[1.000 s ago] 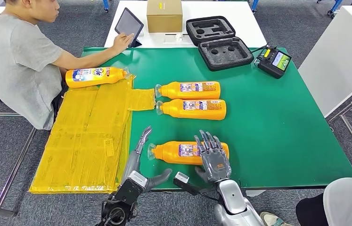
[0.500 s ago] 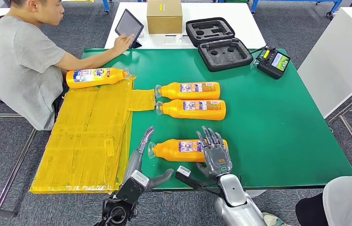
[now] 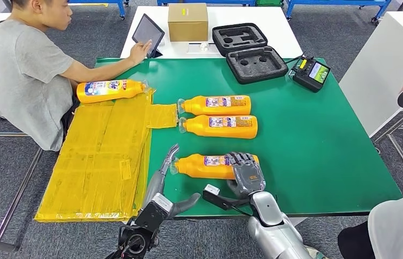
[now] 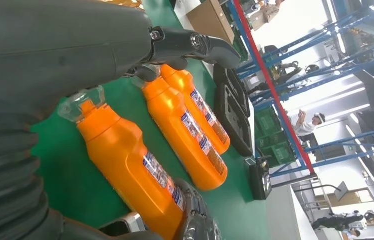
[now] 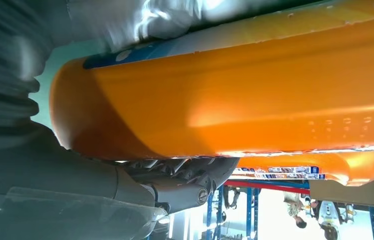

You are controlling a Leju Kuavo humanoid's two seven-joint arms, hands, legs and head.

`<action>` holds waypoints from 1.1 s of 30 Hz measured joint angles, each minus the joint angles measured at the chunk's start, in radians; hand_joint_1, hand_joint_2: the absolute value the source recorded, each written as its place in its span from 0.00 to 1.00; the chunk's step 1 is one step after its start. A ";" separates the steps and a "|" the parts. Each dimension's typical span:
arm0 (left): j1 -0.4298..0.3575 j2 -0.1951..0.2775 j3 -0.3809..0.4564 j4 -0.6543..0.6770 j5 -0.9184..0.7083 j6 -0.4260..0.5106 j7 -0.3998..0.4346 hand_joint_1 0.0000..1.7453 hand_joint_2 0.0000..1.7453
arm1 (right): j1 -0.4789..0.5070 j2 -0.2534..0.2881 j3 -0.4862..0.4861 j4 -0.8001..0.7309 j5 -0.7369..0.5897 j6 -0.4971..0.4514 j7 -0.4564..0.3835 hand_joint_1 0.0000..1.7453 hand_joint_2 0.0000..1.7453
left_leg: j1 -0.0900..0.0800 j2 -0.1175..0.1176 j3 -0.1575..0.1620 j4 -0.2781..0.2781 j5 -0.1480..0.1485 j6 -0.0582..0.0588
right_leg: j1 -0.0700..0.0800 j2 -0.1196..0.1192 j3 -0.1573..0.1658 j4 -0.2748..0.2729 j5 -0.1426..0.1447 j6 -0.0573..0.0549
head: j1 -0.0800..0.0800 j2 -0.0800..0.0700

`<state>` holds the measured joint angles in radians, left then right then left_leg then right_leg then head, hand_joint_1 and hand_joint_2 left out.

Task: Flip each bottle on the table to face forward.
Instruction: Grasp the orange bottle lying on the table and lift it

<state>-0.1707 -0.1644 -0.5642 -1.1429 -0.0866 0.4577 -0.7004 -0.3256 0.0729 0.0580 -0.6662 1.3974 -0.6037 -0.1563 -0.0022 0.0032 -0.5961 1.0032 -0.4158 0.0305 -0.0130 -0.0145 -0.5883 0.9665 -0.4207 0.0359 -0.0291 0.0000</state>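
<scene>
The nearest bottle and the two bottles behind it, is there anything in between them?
No. In the head view, bare green table lies between the nearest bottle, which the right hand grips, and the two bottles behind.

Bare green table (image 3: pixel 318 135) right of bottles (image 3: pixel 218 115)

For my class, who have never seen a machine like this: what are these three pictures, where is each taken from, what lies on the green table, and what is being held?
It is a humanoid robot with two silver arms ending in many-fingered hands. One picture looks down from its head; the other two come from cameras at its wrists, so they appear turned. On the green table lie four orange bottles on their sides: the nearest bottle, two beside each other further back, and one on yellow sheeting near a seated person. The right hand curls over the nearest bottle's base end. The left hand is open, fingertips near its cap.
</scene>
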 joint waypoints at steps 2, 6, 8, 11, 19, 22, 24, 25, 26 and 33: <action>-0.001 0.000 -0.002 0.002 0.000 0.000 0.000 0.00 1.00 | -0.004 -0.001 0.000 0.002 -0.001 0.009 0.000 1.00 1.00 | 0.000 0.000 0.001 0.000 0.001 0.001 | 0.000 0.000 0.001 0.000 0.001 0.001 | 0.000 0.000; -0.008 0.000 -0.003 0.008 0.000 -0.003 0.000 0.00 1.00 | -0.013 -0.004 -0.002 0.006 -0.007 0.045 0.000 1.00 1.00 | 0.000 0.002 0.005 0.000 0.000 0.002 | 0.000 0.002 0.004 0.000 0.001 0.001 | 0.000 0.000; -0.012 0.000 -0.004 0.010 0.001 -0.003 0.000 0.00 1.00 | -0.017 -0.004 -0.003 0.009 -0.013 0.058 0.000 1.00 1.00 | 0.000 0.004 0.007 0.000 -0.001 0.001 | 0.000 0.003 0.006 -0.001 -0.001 0.001 | 0.000 0.000; -0.019 0.000 -0.006 0.014 0.004 -0.003 0.000 0.00 1.00 | -0.024 -0.005 -0.007 0.017 -0.020 0.070 0.000 1.00 1.00 | 0.000 0.004 0.010 0.000 -0.003 0.001 | 0.000 0.004 0.009 -0.001 -0.003 0.002 | 0.000 0.000; -0.026 0.000 -0.009 0.020 0.006 -0.002 0.000 0.00 1.00 | -0.031 -0.009 -0.009 0.027 -0.030 0.076 -0.005 1.00 1.00 | 0.000 0.004 0.014 0.000 -0.004 0.002 | 0.000 0.003 0.014 -0.003 -0.003 0.002 | 0.000 0.000; -0.027 0.000 -0.013 0.021 0.009 0.005 0.000 0.00 1.00 | -0.033 -0.010 -0.022 0.031 -0.093 0.087 -0.058 1.00 1.00 | 0.000 0.004 0.015 0.000 -0.004 0.003 | 0.000 0.004 0.015 -0.004 -0.003 0.003 | 0.000 0.000; -0.028 0.000 -0.017 0.020 0.014 0.017 0.000 0.00 1.00 | -0.036 -0.009 -0.049 0.031 -0.192 0.106 -0.145 1.00 1.00 | 0.000 0.006 0.016 0.000 -0.005 0.003 | 0.000 0.005 0.017 -0.004 -0.004 0.003 | 0.000 0.000; -0.027 -0.001 -0.018 0.017 0.016 0.025 0.000 0.00 1.00 | -0.037 -0.008 -0.065 0.031 -0.249 0.117 -0.193 1.00 1.00 | 0.000 0.007 0.017 0.000 -0.006 0.004 | 0.000 0.006 0.017 -0.005 -0.004 0.003 | 0.000 0.000; -0.027 -0.001 -0.020 0.013 0.020 0.033 0.000 0.00 1.00 | -0.036 -0.007 -0.082 0.031 -0.298 0.125 -0.234 1.00 1.00 | 0.000 0.008 0.018 0.000 -0.007 0.004 | 0.000 0.007 0.018 -0.005 -0.004 0.003 | 0.000 0.000; -0.019 -0.005 -0.023 -0.050 0.071 0.137 -0.001 0.00 1.00 | -0.005 0.003 -0.154 0.003 -0.552 0.134 -0.398 1.00 1.00 | 0.000 0.009 0.016 0.000 -0.005 0.005 | 0.000 0.009 0.027 -0.005 0.001 0.003 | 0.000 0.000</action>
<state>-0.1901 -0.1699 -0.5873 -1.1932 -0.0157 0.5947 -0.7012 -0.3303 0.0761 -0.0956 -0.6632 0.8453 -0.4699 -0.5541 -0.0020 0.0122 -0.5800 1.0033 -0.4206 0.0353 -0.0125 -0.0060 -0.5616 0.9618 -0.4197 0.0385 -0.0290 0.0000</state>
